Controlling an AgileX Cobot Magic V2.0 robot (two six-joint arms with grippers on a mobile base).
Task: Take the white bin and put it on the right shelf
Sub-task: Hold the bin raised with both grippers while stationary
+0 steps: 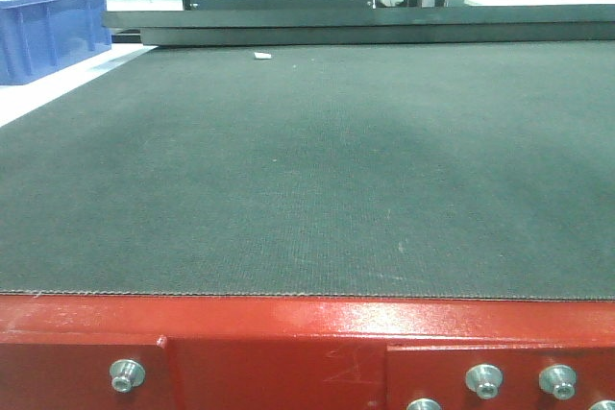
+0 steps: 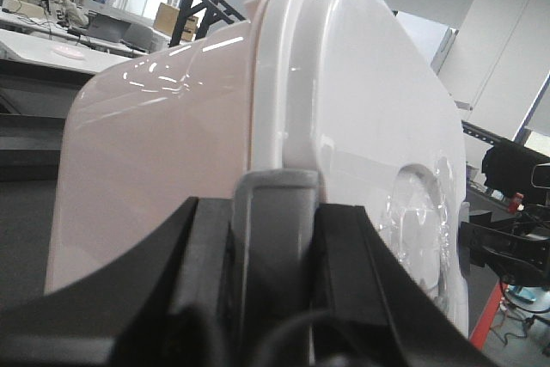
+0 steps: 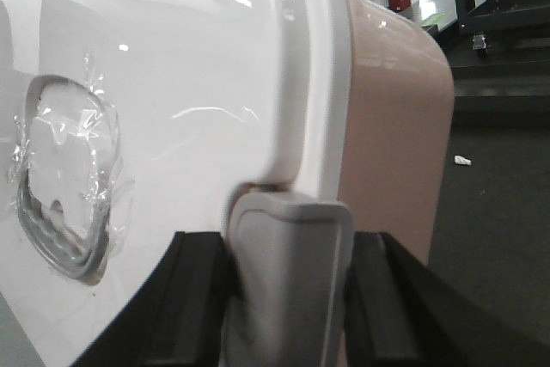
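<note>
Left wrist-mounted view, nearest first: I see my left tool [image 2: 275, 242] at the bottom of the frame, its two black fingers [image 2: 206, 281] closed tight against either side of a grey clasp [image 2: 275, 199] on the edge of the white bin [image 2: 155, 152]. The bin fills most of the frame above and stands on edge, with its pinkish body on the left and its whiter lid [image 2: 369, 109] on the right. A round taped patch [image 2: 421, 221] sits low on the lid.

On the right wrist view, my right tool [image 3: 288, 247] is closed the same way on a second grey clasp [image 3: 292, 298], lid on the left and body on the right. Beyond the bin, in the right of the frame, lies the dark mat [image 3: 498, 212] with a small white scrap [image 3: 461, 161] on it. I cannot tell whether the bin touches the mat.

From the front view, the red frame of the table [image 1: 288, 333] with its bolts [image 1: 126, 373] runs along the bottom edge. The mat stretches away above it, and a blue crate [image 1: 48, 31] sits in the upper left.
</note>
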